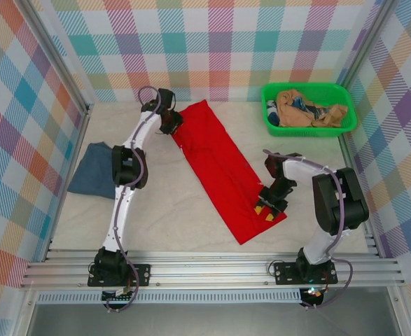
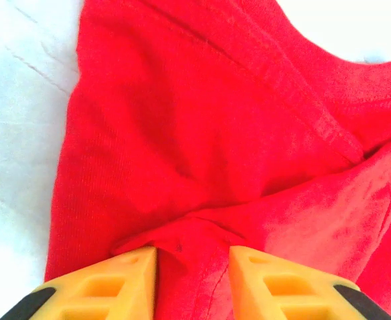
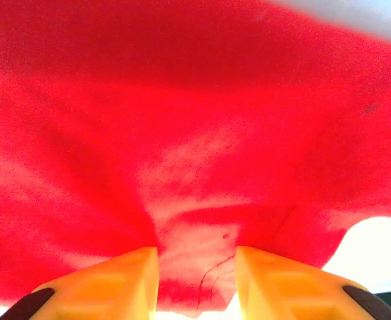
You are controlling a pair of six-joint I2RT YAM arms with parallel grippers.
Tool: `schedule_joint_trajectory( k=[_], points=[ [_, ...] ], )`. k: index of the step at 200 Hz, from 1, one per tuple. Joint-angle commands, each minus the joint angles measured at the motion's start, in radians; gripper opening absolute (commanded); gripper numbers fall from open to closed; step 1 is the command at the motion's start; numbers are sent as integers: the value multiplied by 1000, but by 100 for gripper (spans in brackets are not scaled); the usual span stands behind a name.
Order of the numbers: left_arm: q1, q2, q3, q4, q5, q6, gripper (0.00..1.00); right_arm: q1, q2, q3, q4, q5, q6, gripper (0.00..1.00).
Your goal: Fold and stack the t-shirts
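A bright red t-shirt (image 1: 223,168) lies folded into a long strip that runs diagonally across the table. My left gripper (image 1: 171,123) is at the strip's far left end. In the left wrist view a bunched ridge of the red t-shirt (image 2: 202,133) fills the gap of the left gripper (image 2: 192,257), touching both yellow fingers. My right gripper (image 1: 269,204) is at the strip's near right end. There the right gripper (image 3: 196,259) is part open around a hem of the red t-shirt (image 3: 182,120), with light showing under the cloth. A slate-blue t-shirt (image 1: 93,170) lies folded at the left.
A green basket (image 1: 338,93) with bundled tan and blue clothes stands at the back right corner. Plaid walls close in the table (image 1: 177,210) on three sides. A metal rail runs along the near edge by the arm bases.
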Motion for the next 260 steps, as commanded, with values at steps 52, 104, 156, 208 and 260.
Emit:
schedule_joint_trajectory(
  k=[52,104,156,208,260],
  points=[
    [-177,-700,-862,97,-48,-197,37,-60,30,307,-33,95,-324,42],
    [-314,-704,-1085,257,1,-384,34,-83,183,278,62,11,-408,35],
    [-253,-537,-984,144,-37,-255,32,-37,195,136,95,34,-375,33],
    [-148,-402,-772,74,-37,-93,33,189,161,100,145,-82,-180,36],
    [-86,-264,-473,-20,17,91,33,296,214,261,153,-113,-87,37]
  ],
)
